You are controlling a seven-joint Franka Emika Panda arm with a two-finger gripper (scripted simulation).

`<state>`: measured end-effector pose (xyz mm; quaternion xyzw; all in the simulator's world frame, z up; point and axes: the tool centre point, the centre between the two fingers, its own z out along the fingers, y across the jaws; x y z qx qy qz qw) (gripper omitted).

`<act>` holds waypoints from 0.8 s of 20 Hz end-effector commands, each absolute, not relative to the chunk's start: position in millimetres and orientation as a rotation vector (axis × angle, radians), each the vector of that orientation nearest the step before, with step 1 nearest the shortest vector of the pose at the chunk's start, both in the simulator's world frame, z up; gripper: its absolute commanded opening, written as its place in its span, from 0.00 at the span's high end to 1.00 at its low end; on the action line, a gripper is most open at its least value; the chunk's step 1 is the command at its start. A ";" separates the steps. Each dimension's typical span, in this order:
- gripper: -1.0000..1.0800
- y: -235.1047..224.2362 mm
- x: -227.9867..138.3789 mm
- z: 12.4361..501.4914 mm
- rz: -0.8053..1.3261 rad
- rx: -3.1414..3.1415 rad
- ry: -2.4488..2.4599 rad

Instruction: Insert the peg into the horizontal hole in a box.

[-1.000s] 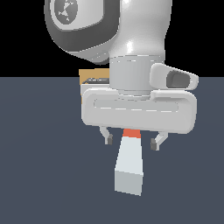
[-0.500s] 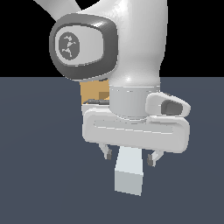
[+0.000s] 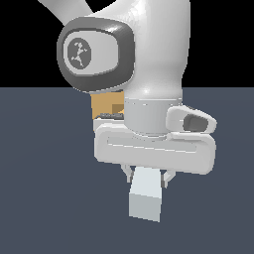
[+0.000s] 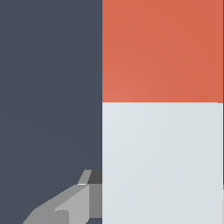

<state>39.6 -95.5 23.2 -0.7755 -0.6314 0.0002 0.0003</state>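
We are closing our gripper (image 3: 147, 174) narrowly around the peg (image 3: 146, 197); grasping seems underway, and next we are lifting toward the box (image 3: 106, 104).

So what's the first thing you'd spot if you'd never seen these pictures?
The big white robot arm fills the middle of the exterior view, with its gripper low over the pale peg on the dark floor. The wrist view shows the peg's red-orange end. A bit of the tan box peeks out behind the arm.
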 end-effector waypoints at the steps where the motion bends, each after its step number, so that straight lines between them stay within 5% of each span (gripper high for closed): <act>1: 1.00 -95.5 39.8 23.4 0.000 -2.436 -1.984; 16: 1.00 -73.2 19.1 34.9 0.001 -2.445 -1.972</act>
